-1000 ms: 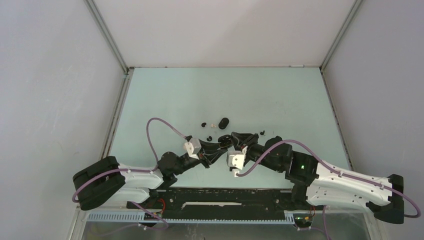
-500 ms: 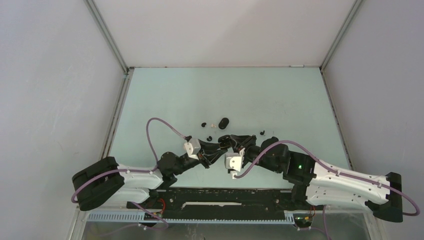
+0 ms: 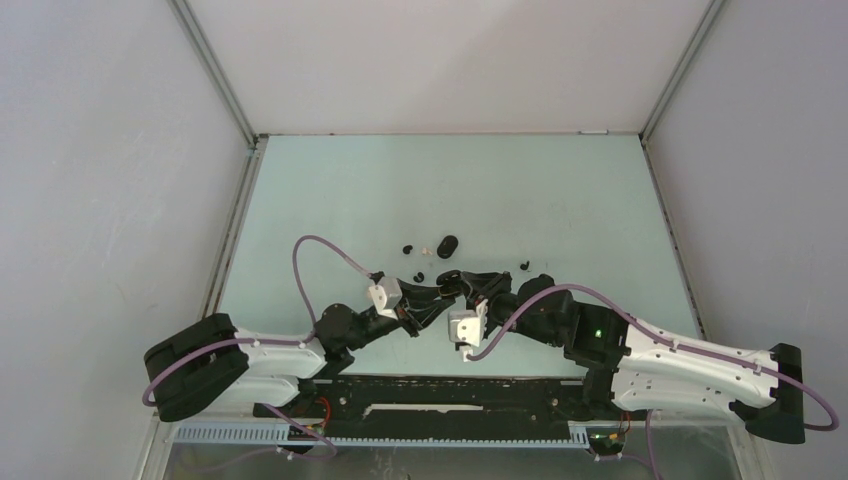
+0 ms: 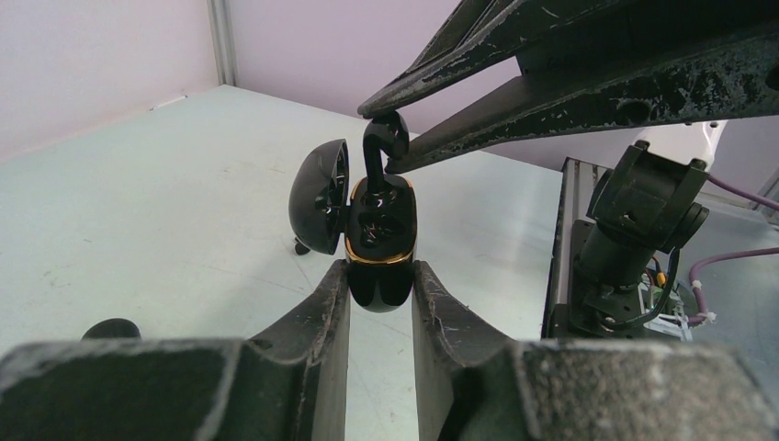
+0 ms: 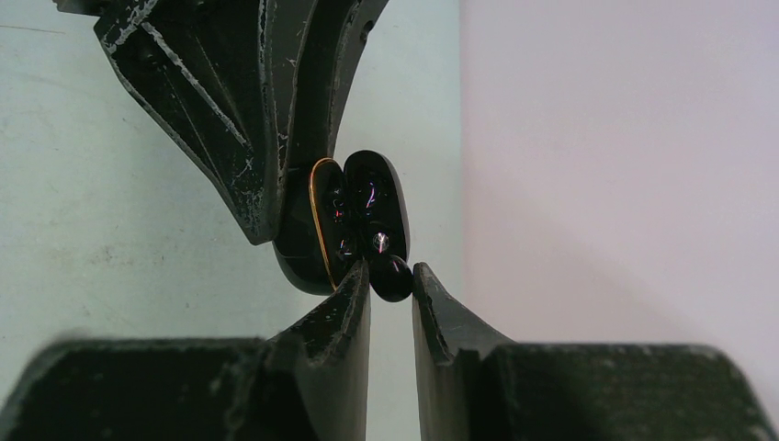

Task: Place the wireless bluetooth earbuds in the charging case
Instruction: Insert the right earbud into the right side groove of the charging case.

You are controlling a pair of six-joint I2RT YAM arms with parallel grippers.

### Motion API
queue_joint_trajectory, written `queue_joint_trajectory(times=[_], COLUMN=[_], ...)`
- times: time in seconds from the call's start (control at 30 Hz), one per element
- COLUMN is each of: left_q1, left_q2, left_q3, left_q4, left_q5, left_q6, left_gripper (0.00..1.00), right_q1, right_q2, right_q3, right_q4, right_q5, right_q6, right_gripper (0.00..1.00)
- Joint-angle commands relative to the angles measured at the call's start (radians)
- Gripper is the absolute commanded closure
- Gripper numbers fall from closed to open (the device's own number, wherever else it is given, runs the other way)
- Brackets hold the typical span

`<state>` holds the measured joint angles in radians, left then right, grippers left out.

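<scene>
From above, the left gripper (image 3: 443, 290) and right gripper (image 3: 470, 284) meet tip to tip, their loads too small to read. Left wrist: the left one clamps the open case (image 4: 378, 253), a black earbud (image 4: 382, 138) at its mouth. Right wrist: the right one pinches that earbud, the case partly hidden behind a left finger.

Bright diffuse light, soft shadows, wrist cams blurred in near foregrd, glints on charging case (image 5: 367, 207)

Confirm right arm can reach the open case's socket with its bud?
Likely yes: left pincer holds the charging case, lid open, and the right pincer's earbud is at its mouth with nothing between.
</scene>
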<state>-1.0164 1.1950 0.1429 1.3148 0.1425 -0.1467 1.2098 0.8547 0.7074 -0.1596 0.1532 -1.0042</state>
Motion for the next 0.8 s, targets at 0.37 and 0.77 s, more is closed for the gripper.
queue_joint_trajectory(times=[0.37, 0.77], left_q1=[-0.006, -0.007], left_q2=[-0.021, -0.03], left_q3=[0.002, -0.006], left_q4=[0.037, 0.037], left_q5=[0.015, -0.012], left_q6=[0.048, 0.053], left_gripper=[1.0, 1.0], right_q1=[0.017, 0.015], right_q2=[0.01, 0.006], right_q3=[0.011, 0.027], right_q4=[-0.029, -0.033], right_q5=[-0.031, -0.009], right_q6=[-0.012, 0.034], right_gripper=[0.89, 0.86])
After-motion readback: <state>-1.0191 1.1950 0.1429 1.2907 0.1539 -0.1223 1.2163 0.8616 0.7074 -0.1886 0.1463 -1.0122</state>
